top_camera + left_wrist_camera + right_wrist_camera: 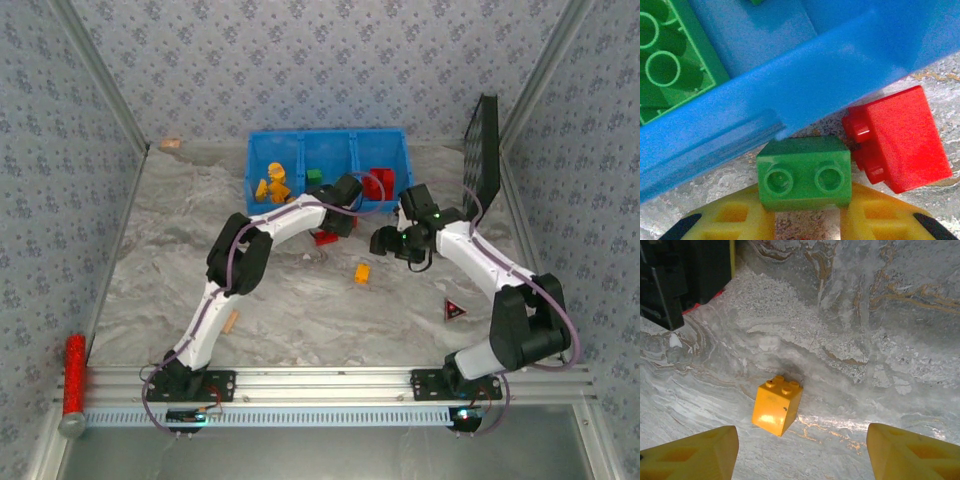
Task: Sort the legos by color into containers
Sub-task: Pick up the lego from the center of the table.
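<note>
Marbled table [300,310] isn't cleared yet: several bricks [272,184] lie sorted in the blue bin [330,145], my left jaws clamp a green brick [804,172] beside its wall, and my right jaws hang open above an orange brick [776,407].

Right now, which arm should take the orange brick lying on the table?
Right. The right gripper is open above the orange brick; the left gripper is shut on a green brick beside the blue bin.
</note>
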### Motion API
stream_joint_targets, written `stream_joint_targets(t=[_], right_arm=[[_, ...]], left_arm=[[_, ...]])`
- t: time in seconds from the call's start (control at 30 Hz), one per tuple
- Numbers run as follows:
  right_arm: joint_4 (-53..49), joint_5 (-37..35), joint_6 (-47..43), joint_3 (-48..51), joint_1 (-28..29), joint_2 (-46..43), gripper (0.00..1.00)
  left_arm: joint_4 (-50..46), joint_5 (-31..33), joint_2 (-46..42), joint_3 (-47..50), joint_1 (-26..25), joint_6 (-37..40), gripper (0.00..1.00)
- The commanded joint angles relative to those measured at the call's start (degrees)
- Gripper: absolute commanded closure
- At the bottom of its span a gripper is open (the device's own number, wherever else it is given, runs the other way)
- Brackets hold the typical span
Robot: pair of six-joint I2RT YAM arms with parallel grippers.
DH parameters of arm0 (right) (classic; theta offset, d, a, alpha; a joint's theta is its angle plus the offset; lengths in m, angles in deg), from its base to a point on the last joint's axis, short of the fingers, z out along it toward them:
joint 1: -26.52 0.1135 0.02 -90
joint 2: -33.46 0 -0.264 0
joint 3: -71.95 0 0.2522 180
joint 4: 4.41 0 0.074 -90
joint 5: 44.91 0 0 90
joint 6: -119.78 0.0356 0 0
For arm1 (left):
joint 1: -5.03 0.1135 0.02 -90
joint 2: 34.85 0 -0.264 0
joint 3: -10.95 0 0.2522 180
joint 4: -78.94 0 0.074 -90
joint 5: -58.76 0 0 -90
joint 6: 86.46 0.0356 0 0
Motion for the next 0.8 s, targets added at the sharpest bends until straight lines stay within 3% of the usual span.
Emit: stream_joint_targets(t=[0.0, 0.37, 0.77], right_arm=[[0.17, 1.63, -1.07, -2.1, -0.21, 1.94, 0.3], [1.68, 0.65, -5.06, -10.65, 0.36, 10.33, 0.31], [8.01, -11.07, -7.43, -21.71, 6.82, 23.59, 0.31]], left_arm=[[-2.13, 3.34, -2.91, 4.3, 1.75, -1.49, 0.74], [-2.96, -0.2, -16.72, 14.16, 1.19, -3.1, 0.75], [-7.16, -5.65, -29.74, 15.53, 4.94, -2.42, 0.75]])
